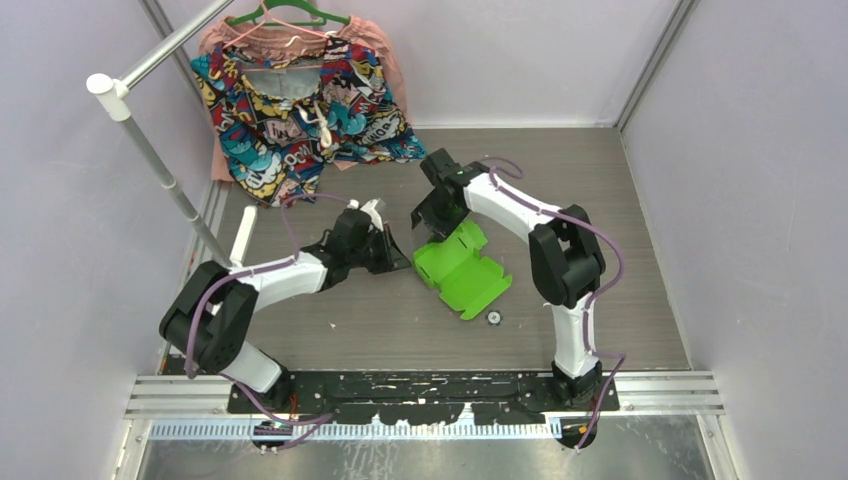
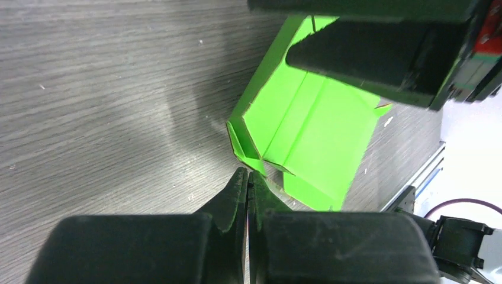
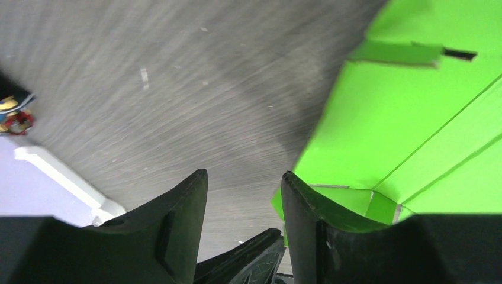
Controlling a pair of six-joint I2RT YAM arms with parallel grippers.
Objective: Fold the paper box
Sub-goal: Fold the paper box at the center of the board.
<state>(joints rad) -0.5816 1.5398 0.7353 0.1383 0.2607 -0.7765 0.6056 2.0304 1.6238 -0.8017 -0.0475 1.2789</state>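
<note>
my left claw (image 2: pixel 247 173) is closed, empty, beside the green box (image 2: pixel 308 136); my right claw (image 3: pixel 245 174) stands half open, empty.

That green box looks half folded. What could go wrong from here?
Neither gripper holds the paper box, so it may slide instead of folding. The left gripper is shut with its tip near a corner; a push could dent the card. The right gripper stands open beside the edge with nothing in it, and might close on air.
</note>
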